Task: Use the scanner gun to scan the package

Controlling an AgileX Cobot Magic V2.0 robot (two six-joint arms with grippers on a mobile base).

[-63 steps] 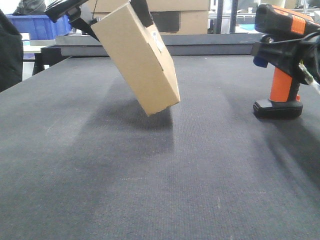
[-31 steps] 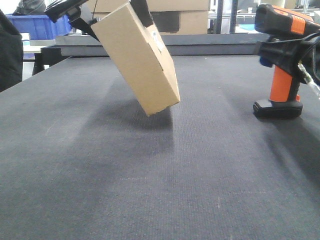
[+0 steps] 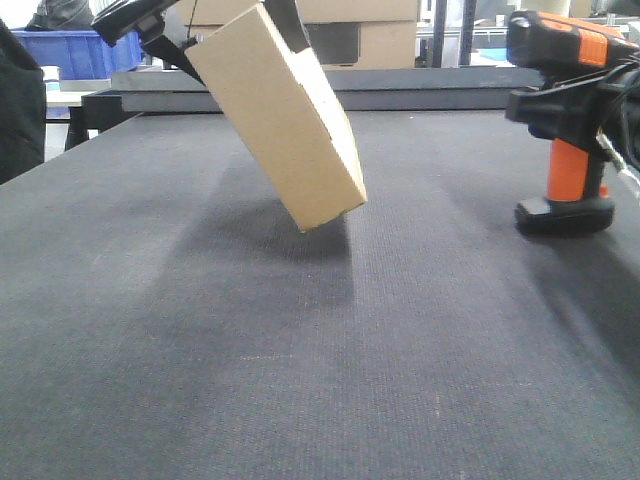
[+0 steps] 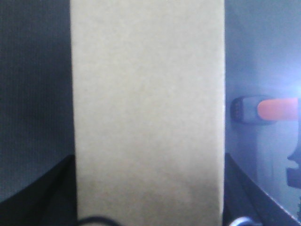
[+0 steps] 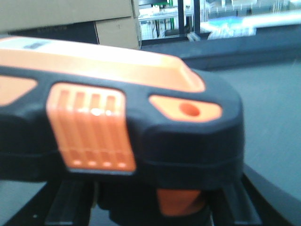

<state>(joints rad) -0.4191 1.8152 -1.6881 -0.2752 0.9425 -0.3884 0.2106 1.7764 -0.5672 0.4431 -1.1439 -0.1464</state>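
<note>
package (image 3: 285, 125) tilted, low corner near mat (image 3: 300, 380); scanner gun (image 3: 572, 175) well apart.

The place looks like a warehouse-style workshop or test lab. A broad work table (image 3: 300, 380) covered in dark woven matting fills the foreground. Behind it stand stacked cardboard boxes (image 3: 388, 45), a blue plastic storage bin (image 3: 75, 55) and dark metal uprights (image 3: 441, 30). The right wrist view shows blurred metal racking (image 5: 221, 16) under bright lighting.
</note>
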